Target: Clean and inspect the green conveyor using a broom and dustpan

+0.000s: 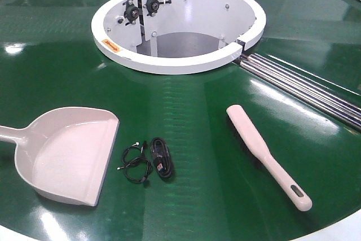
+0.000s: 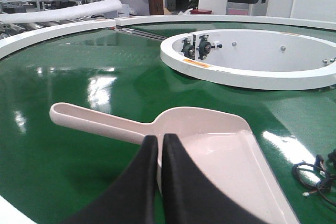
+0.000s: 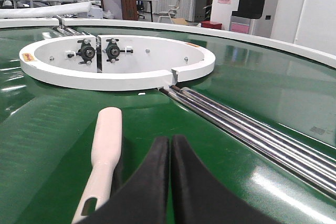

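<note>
Green conveyor [image 3: 262,87], broom [image 3: 105,140] beside right hand [image 3: 170,141]

High front view, two low wrist views.
Front camera looks steeply down, hub [image 1: 169,65] at 12 o'clock; wrist cameras skim the conveyor [image 2: 79,82] toward that shared hub, left close over the dustpan [image 2: 220,145], right beside the broom [image 3: 105,140].

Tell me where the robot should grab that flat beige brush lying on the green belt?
Probably by the narrow handle of the broom, coming straight down from above and pinching across its width. It lies flat, and the handle is its slimmest part.
</note>
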Controlling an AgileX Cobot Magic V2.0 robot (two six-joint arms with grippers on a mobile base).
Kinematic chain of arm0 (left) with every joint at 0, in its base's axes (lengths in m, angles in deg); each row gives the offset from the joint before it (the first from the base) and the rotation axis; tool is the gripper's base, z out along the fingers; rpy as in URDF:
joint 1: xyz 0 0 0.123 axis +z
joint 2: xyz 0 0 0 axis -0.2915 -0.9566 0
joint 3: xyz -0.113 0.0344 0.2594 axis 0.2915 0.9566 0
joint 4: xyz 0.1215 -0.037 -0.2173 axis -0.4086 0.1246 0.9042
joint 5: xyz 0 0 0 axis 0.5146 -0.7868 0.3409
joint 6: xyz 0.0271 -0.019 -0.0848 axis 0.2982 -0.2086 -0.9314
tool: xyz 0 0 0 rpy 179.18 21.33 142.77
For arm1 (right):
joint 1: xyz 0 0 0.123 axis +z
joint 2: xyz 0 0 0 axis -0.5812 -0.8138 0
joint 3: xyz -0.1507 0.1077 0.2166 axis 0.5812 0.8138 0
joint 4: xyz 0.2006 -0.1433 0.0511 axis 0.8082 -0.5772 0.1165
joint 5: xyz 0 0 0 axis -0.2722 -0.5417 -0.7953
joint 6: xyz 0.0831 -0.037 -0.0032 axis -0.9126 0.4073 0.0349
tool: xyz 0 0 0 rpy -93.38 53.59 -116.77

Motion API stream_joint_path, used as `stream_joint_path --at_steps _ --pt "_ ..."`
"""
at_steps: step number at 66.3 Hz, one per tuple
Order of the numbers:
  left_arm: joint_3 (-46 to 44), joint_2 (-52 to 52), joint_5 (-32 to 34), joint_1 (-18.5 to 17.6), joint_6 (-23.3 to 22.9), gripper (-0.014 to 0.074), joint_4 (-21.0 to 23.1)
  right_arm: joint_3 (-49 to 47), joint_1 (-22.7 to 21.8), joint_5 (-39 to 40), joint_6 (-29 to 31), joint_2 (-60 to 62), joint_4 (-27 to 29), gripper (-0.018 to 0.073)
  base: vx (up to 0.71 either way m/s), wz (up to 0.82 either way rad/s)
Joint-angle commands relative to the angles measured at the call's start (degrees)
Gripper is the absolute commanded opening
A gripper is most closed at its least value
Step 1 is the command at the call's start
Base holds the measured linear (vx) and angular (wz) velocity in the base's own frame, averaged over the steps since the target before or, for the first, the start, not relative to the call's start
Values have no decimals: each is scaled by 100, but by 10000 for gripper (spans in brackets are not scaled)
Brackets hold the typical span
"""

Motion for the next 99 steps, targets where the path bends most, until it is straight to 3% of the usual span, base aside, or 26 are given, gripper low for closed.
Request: stream_joint_path --at_steps 1,73,81,86,99 --pt "52 80 396 1 -38 -6 50 12 13 444 51 62 -66 -9 0 0" --pt "52 80 396 1 -38 -6 50 12 13 439 51 62 -66 -9 0 0" --pt "35 80 706 1 -38 -6 44 12 13 439 51 62 -66 -9 0 0" --pt "-172 80 1053 1 -163 -6 51 12 13 439 51 62 -66 -9 0 0" --pt "-1214 -395 915 1 -258 -6 46 12 13 439 51 62 -66 -9 0 0"
